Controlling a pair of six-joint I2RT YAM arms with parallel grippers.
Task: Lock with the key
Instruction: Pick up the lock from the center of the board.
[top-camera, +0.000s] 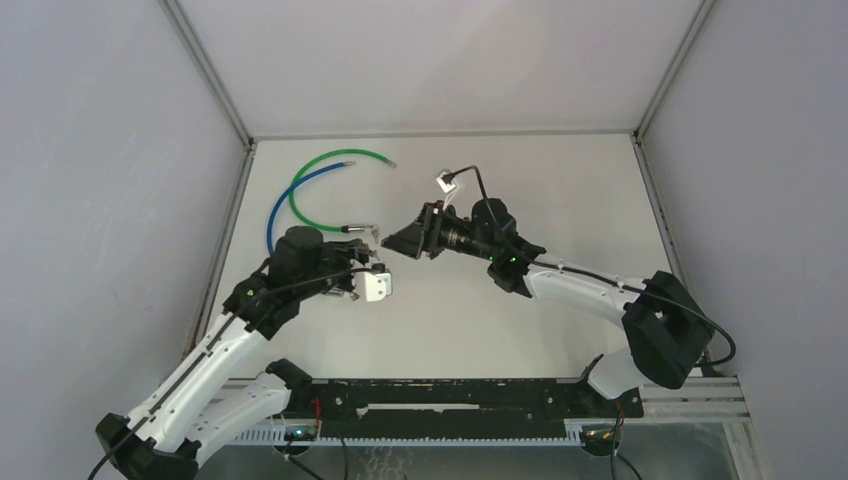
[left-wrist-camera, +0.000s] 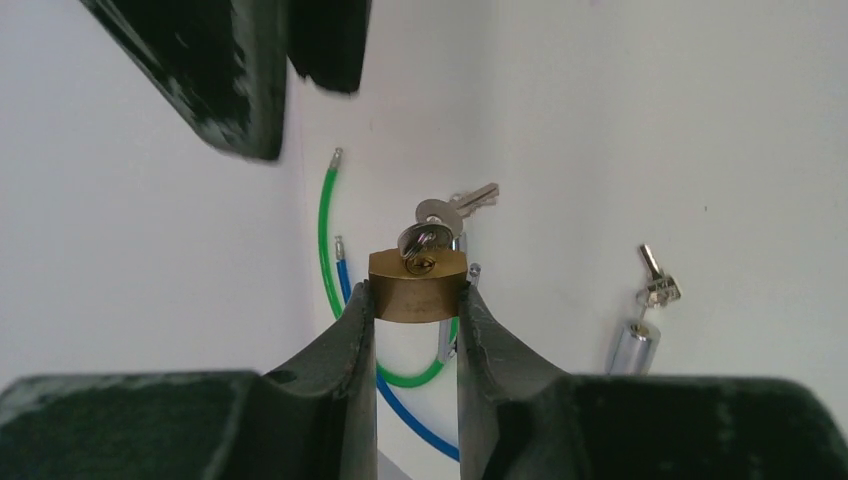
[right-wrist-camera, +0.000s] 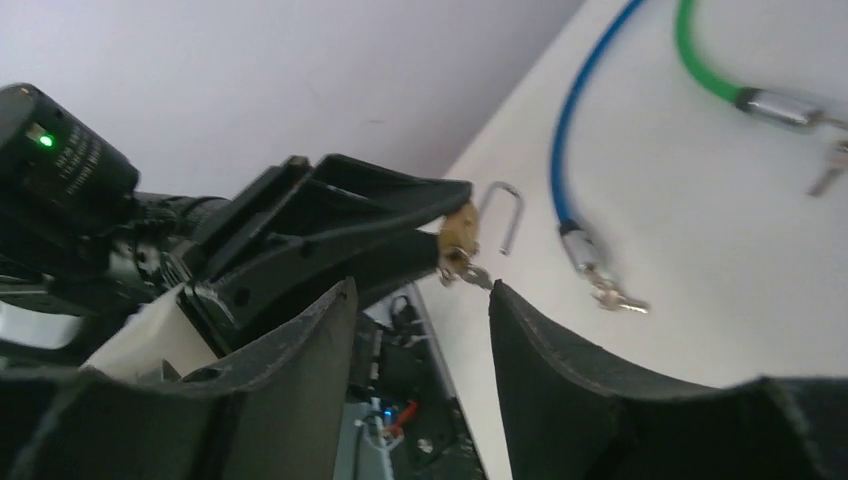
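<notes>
Left gripper (left-wrist-camera: 415, 300) clamped on brass padlock (left-wrist-camera: 417, 287), over left-middle of table (top-camera: 480, 320); key (left-wrist-camera: 424, 240) seated in keyhole; shackle (right-wrist-camera: 506, 215) standing open. Right gripper (right-wrist-camera: 420, 288) spread wide, empty, near the key.

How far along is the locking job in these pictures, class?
Done: the left claw grips the brass padlock, with a key already in its keyhole. In hand: the open right claw sits near the key, not touching. Still to do: grasp and turn the key and close the shackle, which looks open.
</notes>
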